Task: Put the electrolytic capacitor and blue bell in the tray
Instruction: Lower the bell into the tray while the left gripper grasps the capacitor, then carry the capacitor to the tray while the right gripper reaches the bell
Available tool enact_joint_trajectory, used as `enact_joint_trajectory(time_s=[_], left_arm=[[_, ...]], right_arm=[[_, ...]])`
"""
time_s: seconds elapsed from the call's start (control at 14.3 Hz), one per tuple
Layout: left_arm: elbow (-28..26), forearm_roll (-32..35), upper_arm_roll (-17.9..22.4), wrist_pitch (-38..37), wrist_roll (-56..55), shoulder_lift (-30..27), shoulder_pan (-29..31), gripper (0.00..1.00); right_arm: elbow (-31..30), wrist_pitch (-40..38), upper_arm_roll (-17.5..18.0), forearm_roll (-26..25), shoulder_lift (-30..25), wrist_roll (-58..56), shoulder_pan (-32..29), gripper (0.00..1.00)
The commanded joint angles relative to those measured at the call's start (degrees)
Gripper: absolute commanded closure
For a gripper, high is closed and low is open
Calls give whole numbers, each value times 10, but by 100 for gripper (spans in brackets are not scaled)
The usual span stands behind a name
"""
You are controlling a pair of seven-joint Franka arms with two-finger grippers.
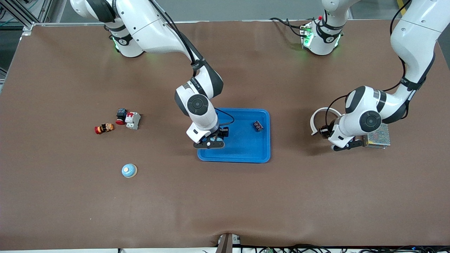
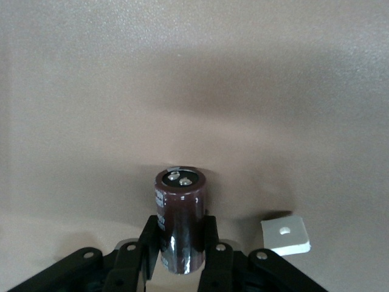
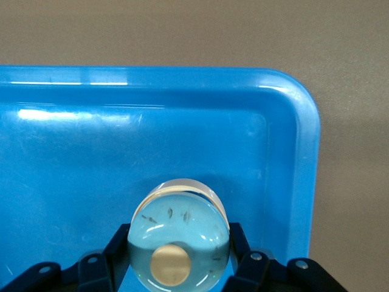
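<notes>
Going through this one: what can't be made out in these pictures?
- Front view: the right claw over the tray hides its load; only the right wrist view shows the bell.
- Front view: the left claw and arm hide the capacitor, which shows only in the left wrist view.
- Front view: the dark part in the tray is too small to identify.

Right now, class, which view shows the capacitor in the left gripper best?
The left wrist view: the capacitor sits close, clamped in the left gripper, terminals showing. The front view hides it under that arm's wrist; the right wrist view shows only the right gripper's bell over the tray.
</notes>
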Motion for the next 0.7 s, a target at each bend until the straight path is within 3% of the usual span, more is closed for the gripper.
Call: enact_joint_trajectory(time_s=[0.0,0.28,0.42,0.49,0.63], left_arm=[[4,15,-6,5,0,-1,7,100],[47,8,-13,-29,-9,-20,6,100],[82,5,-41,-65,-15,-28,6,100],[104,5,-61,-88,-32,-27,3,100],[145,5,-101,-127,-85,-19,-5,100]], right_arm=[[3,13,-3,-13,10,11,3,50],[5,14,-3,-18,17,10,0,50],[5,14,-3,-19,18,10,-1,49],[6,14,-3,-19,18,10,-1,40],[6,14,-3,-19,19,10,-1,0]])
